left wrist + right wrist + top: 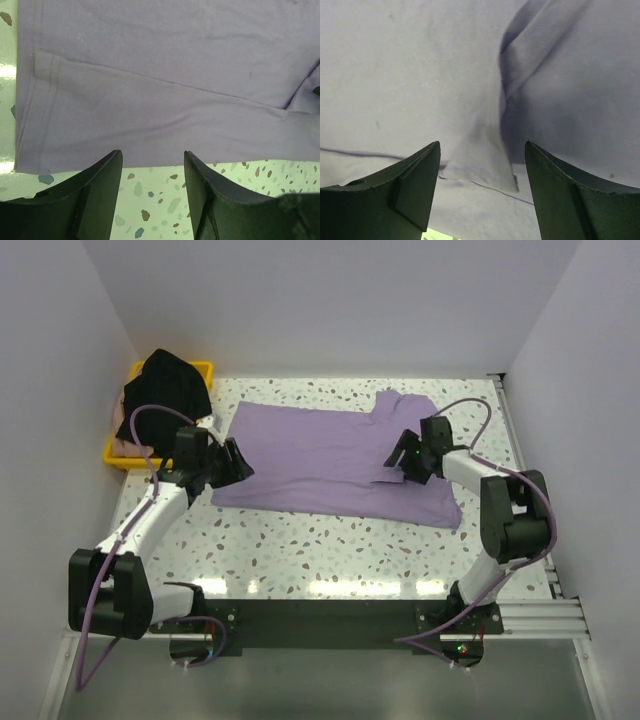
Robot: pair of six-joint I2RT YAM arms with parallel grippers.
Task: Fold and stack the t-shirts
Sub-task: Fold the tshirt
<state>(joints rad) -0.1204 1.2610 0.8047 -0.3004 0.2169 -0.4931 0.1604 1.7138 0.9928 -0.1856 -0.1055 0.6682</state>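
Note:
A lavender t-shirt [320,455] lies spread flat across the table, its lower part folded over along a long crease. My left gripper [243,462] stands open at the shirt's left edge. In the left wrist view the left gripper [152,160] is over bare table just off the lavender t-shirt's [150,100] edge, with nothing between its fingers. My right gripper [398,460] hangs open over the shirt's right part. The right wrist view shows the right gripper [482,147] above the lavender cloth [420,75] and a small folded flap [480,160], holding nothing. A black t-shirt [165,390] is heaped over a pale pink t-shirt [125,445].
A yellow tray [125,462] at the back left corner holds the black and pink shirts. White walls close in the speckled table [300,540] on the left, back and right. A metal rail [530,615] runs along the front and right edges.

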